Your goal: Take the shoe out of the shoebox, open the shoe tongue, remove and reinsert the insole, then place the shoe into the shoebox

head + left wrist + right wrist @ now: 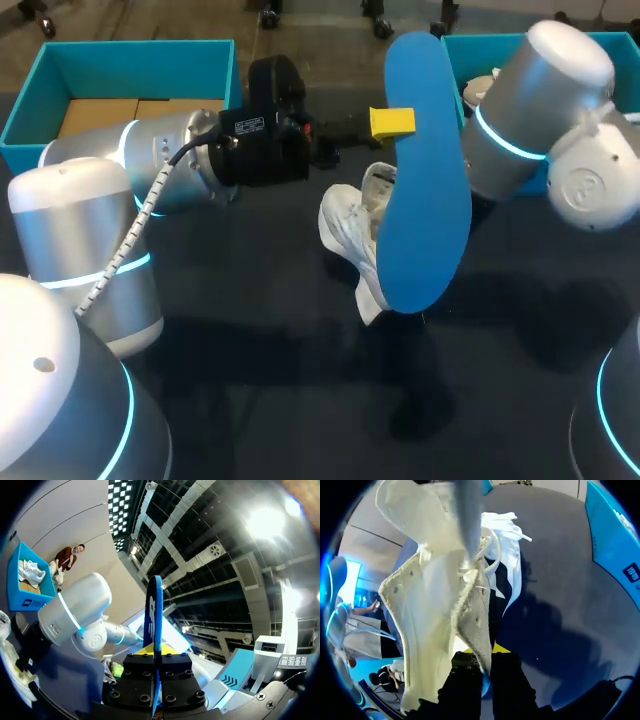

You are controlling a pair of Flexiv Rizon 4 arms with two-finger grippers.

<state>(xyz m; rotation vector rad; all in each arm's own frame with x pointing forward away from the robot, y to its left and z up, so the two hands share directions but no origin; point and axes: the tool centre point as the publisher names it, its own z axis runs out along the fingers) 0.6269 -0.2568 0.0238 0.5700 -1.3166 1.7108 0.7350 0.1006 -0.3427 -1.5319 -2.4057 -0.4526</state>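
We see a dark, matte surface [250,400], and two open teal shoeboxes stand directly on it along the far edge. The left shoebox [140,55] sits at the far left corner, and its inside bottom shows plain cardboard brown. The right shoebox [490,42] sits at the far right, well apart from the first. From the right wrist view we see the same dark surface [560,605] with the teal wall of a shoebox [615,540] standing on it off to one side. Soft shadows fall across the middle of the surface.
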